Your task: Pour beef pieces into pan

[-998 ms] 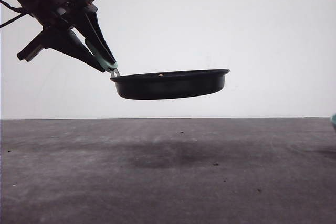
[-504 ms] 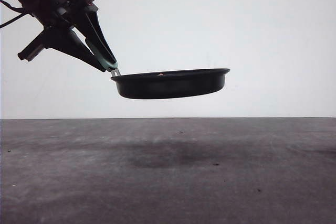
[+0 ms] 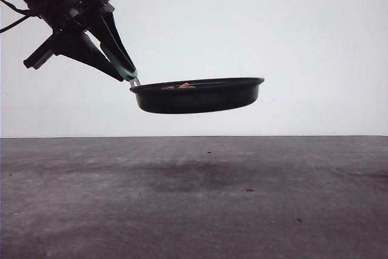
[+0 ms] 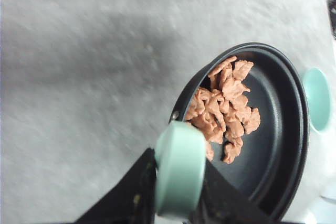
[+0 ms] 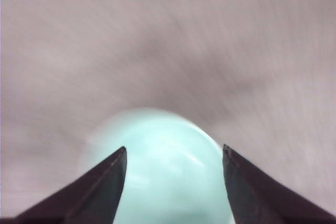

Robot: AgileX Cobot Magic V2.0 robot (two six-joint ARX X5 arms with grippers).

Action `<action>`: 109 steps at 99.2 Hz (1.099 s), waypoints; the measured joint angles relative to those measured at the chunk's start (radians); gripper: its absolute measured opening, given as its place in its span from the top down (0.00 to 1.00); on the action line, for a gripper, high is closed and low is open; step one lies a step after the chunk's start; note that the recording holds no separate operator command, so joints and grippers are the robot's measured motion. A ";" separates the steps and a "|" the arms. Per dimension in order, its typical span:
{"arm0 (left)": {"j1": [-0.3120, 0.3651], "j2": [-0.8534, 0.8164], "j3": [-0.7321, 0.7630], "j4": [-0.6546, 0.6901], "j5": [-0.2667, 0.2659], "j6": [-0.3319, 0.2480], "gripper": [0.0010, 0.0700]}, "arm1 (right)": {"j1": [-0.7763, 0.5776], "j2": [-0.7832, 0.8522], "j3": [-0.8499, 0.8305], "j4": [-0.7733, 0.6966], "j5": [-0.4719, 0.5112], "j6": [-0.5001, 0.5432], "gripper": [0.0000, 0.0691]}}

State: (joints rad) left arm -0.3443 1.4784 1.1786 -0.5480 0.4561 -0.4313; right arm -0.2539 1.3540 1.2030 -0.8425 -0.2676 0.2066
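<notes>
Inside pan (image 4: 273, 145) — beef pieces (image 4: 224, 108), beside left tool (image 3: 124, 72)-gripped handle (image 4: 179, 169)

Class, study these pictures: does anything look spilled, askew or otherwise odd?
Nothing spilled. The beef pieces sit bunched at the handle side of the pan, which the left gripper holds in mid-air, slightly tilted above the table.

Beef pieces (image 4: 224, 108) heaped in pan (image 4: 273, 129)
</notes>
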 joint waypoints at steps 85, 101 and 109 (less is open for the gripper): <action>0.081 0.254 0.000 0.025 -0.085 -0.001 0.94 | 0.298 -0.672 0.235 -0.071 0.026 -0.027 0.99; 0.081 0.257 0.000 0.021 -0.088 -0.007 0.72 | 0.298 -0.674 0.234 -0.134 0.033 -0.028 0.99; 0.081 0.258 0.000 0.013 -0.089 -0.008 0.35 | 0.298 -0.674 0.234 -0.135 0.033 -0.028 0.99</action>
State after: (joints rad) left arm -0.2634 1.7363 1.1786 -0.5350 0.3668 -0.4389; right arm 0.0441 0.6804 1.4368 -0.9779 -0.2348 0.1787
